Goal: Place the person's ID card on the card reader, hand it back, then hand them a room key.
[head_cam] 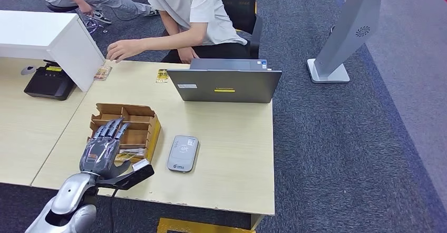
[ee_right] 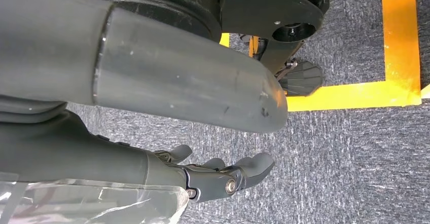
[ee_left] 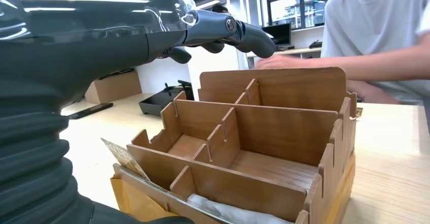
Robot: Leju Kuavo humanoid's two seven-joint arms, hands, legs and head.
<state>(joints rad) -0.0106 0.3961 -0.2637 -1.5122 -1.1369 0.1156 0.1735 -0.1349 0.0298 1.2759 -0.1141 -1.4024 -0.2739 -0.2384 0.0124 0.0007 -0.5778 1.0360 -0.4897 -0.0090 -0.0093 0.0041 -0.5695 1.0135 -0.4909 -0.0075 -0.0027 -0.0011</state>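
My left hand [head_cam: 103, 148] hovers flat over the near end of a wooden divided box [head_cam: 125, 126], fingers stretched out and apart, holding nothing. In the left wrist view the left hand [ee_left: 152, 36] reaches above the box [ee_left: 263, 127], whose front slot holds a card [ee_left: 121, 155] and something white [ee_left: 228, 211]. The grey card reader [head_cam: 183, 153] lies just right of the box. Two small cards [head_cam: 103, 73] [head_cam: 162, 75] lie at the table's far edge. A person's hand [head_cam: 124, 49] is beside the left one. My right hand [ee_right: 101, 158] hangs over carpet with nothing in it, fingers [ee_right: 238, 173] loosely apart.
An open laptop [head_cam: 226, 83] stands at the far side of the table [head_cam: 232, 154], in front of the seated person [head_cam: 190, 11]. A white partition [head_cam: 58, 38] and a black device [head_cam: 50, 83] are at the left. A grey stand [head_cam: 342, 38] rises from the carpet on the right.
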